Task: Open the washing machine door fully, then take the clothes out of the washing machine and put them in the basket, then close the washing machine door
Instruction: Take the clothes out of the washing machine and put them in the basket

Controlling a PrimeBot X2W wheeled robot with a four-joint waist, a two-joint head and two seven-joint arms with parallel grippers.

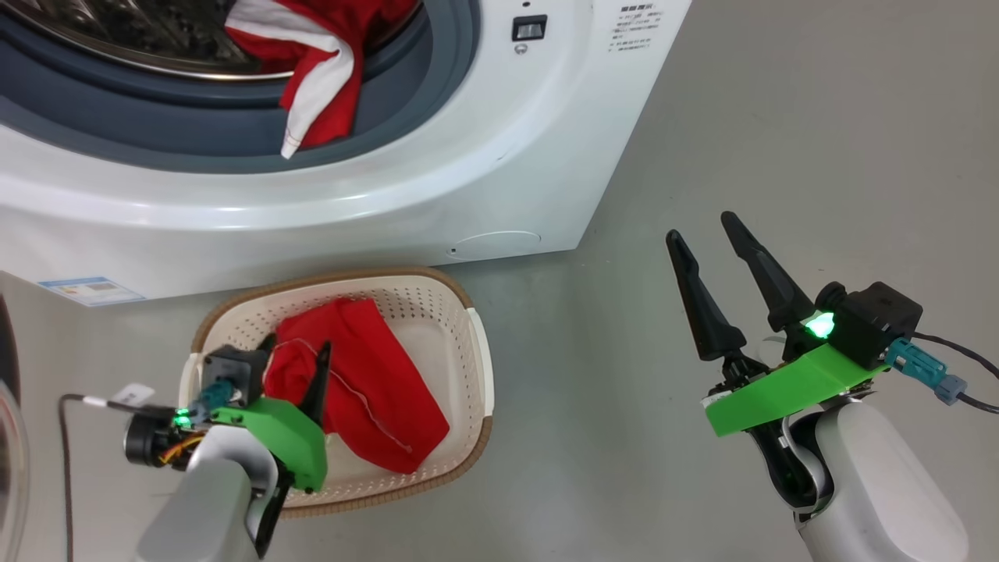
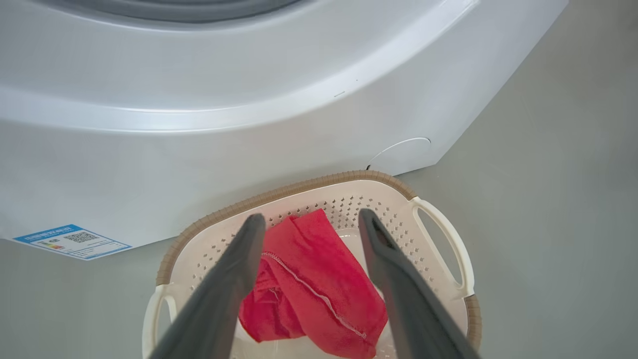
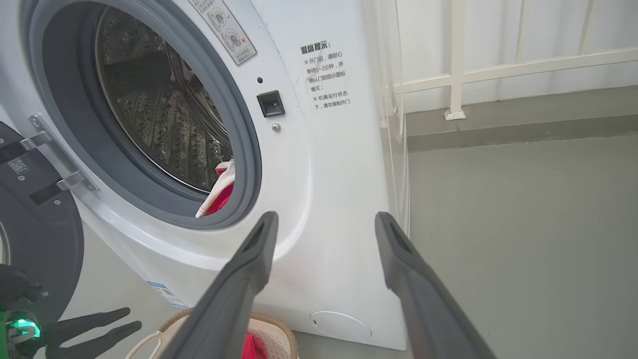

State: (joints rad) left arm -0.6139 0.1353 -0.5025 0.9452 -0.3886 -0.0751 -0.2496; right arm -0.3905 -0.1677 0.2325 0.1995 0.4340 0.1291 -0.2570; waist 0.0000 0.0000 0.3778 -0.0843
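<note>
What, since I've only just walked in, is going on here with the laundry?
The robot is emptying the washing machine into the basket on the floor in front of it. Its left hand hangs open over the basket, above a red garment lying inside, gripping nothing. Its right hand is open too, off to the side over the floor. The door stands open, and a red-and-white garment drapes over the gasket.

In the head view the left gripper (image 1: pixel 296 343) sat at 7 o'clock, fingers spread and empty, pointing toward 12 o'clock. The right gripper (image 1: pixel 701 226), at 4 o'clock, had its fingers parted toward 11 o'clock, gripping nothing.
</note>
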